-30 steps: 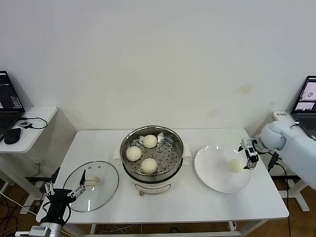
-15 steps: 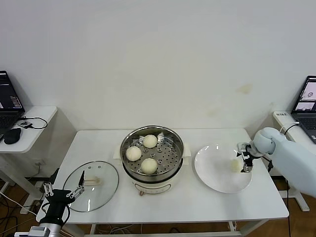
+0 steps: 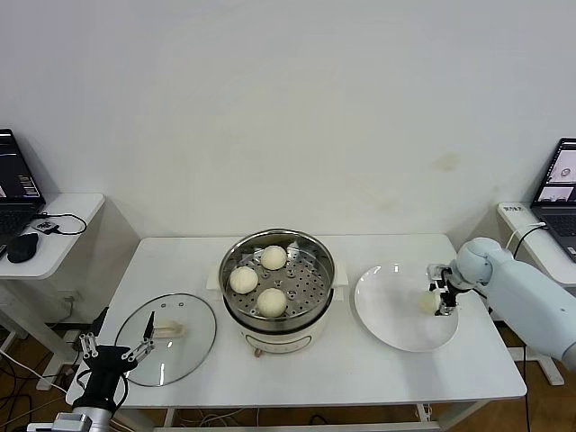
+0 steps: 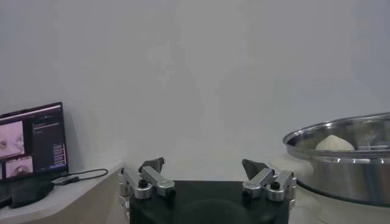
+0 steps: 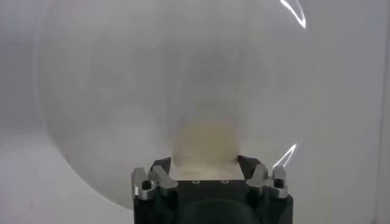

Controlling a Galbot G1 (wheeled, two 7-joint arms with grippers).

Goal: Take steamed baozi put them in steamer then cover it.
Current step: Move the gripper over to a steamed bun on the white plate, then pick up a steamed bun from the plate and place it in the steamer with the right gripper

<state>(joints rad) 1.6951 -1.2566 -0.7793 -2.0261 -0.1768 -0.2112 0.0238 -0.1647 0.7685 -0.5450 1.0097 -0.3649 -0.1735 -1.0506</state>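
Moved in since a second ago: right gripper [image 3: 436,298], then at the far right rim of the white plate [image 3: 387,315] with fingers spread beside the last baozi [image 3: 428,301], now over the plate's right side with both fingers closing around that bun. Closing on the baozi in the right wrist view [image 5: 204,141], bun filling the gap between the two fingertips, plate a pale disc behind it. The bun still rests on the plate.

Unchanged elsewhere. Three steamed baozi [image 3: 259,277] on the perforated tray inside the steamer [image 3: 310,245] at table centre: one toward the back, one on the robot's left, one toward the front, each apart from the others. Steamer uncovered, on its white base, just beside the plate on the robot's right.

Glass cover [image 3: 193,337] flat on the white table [image 3: 360,373] near the front left corner, bar handle up, well apart from the steamer rim.

Left gripper [image 3: 114,353] parked in the air off the table's front left corner, beside the cover's edge, fingers [image 4: 152,176] spread wide and holding nothing; steamer wall [image 4: 341,161] and one bun top visible past it in the left wrist view.
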